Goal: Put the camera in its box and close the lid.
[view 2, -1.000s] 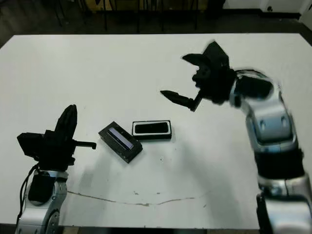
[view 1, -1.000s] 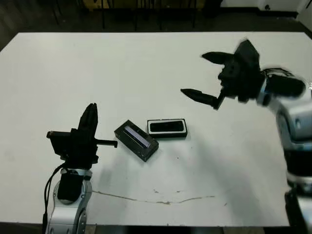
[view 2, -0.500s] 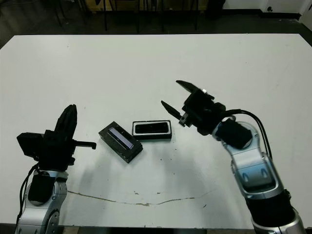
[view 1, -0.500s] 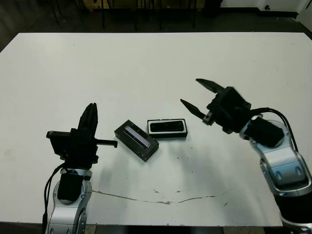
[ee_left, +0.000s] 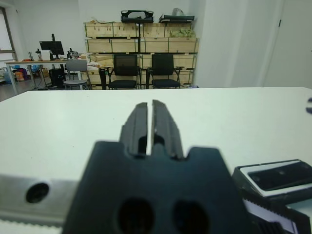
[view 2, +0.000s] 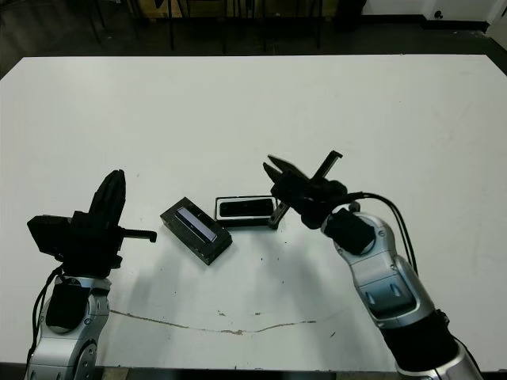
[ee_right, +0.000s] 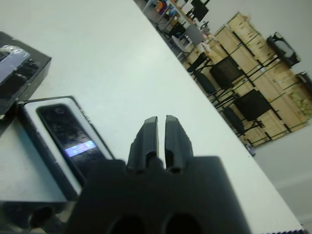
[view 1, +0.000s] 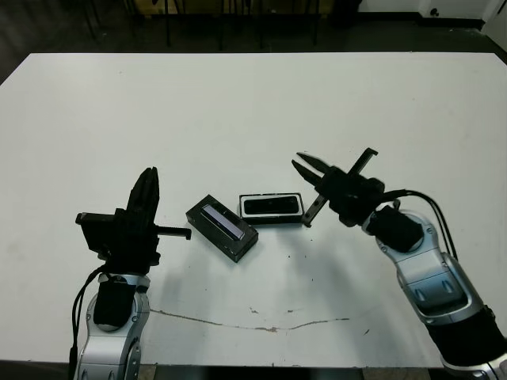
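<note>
Across the box from the right gripper [view 1: 310, 191] (jaws apart; left gripper [view 1: 147, 190] jaws together), the lid [view 1: 223, 227] looks light, rigid, best pinched across its long sides.

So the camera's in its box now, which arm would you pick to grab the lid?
Probably the left. The lid lies on the left side of the box, nearest the left claw. The right claw is at the box's far end.

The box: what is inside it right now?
The camera lies flat inside the box, its small screen lit bluish, white lining showing around it. The lid sits beside the box, not on it. The camera covers the box's floor.
</note>
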Motion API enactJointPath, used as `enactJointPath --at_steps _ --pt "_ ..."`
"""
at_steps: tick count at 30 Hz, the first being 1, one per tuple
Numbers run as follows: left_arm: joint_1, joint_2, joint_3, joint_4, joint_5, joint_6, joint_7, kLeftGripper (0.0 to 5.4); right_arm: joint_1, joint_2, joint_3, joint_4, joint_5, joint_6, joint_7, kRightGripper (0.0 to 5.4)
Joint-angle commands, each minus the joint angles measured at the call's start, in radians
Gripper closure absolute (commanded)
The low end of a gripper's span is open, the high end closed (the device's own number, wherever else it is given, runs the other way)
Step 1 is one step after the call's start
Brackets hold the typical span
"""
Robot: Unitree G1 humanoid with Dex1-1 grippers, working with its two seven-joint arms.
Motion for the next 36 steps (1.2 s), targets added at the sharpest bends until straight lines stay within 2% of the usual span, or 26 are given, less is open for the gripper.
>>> enactJointPath --at_steps 1,8,14,24,30,34,36 --pt "0.034 0.009 0.004 0.004 0.003 0.021 -0.003 5.4 0.032 0.006 0.026 0.012 0.0 0.014 0.021 5.39" --pt "0.033 0.009 0.005 0.003 0.005 0.022 -0.001 5.4 0.082 -0.005 0.066 0.017 -0.017 0.022 0.056 5.39" --pt "0.034 0.008 0.007 0.003 0.007 0.02 0.001 5.4 0.108 -0.04 0.097 0.025 -0.041 0.019 0.104 5.39" --pt "0.03 0.012 0.013 0.012 0.001 0.008 -0.005 5.4 0.103 -0.053 0.1 0.047 -0.056 0.048 0.135 5.39" --pt "0.034 0.01 0.016 0.001 -0.002 0.026 -0.006 5.4 0.101 -0.025 0.047 0.042 -0.018 0.047 0.098 5.39" --pt "0.041 0.01 0.017 -0.013 -0.006 0.029 -0.008 5.4 0.113 -0.001 -0.051 -0.013 0.07 0.038 0.08 5.39" --pt "0.044 0.013 0.019 -0.024 -0.009 0.03 -0.01 5.4 0.111 0.008 -0.118 -0.05 0.14 0.039 0.08 5.39"
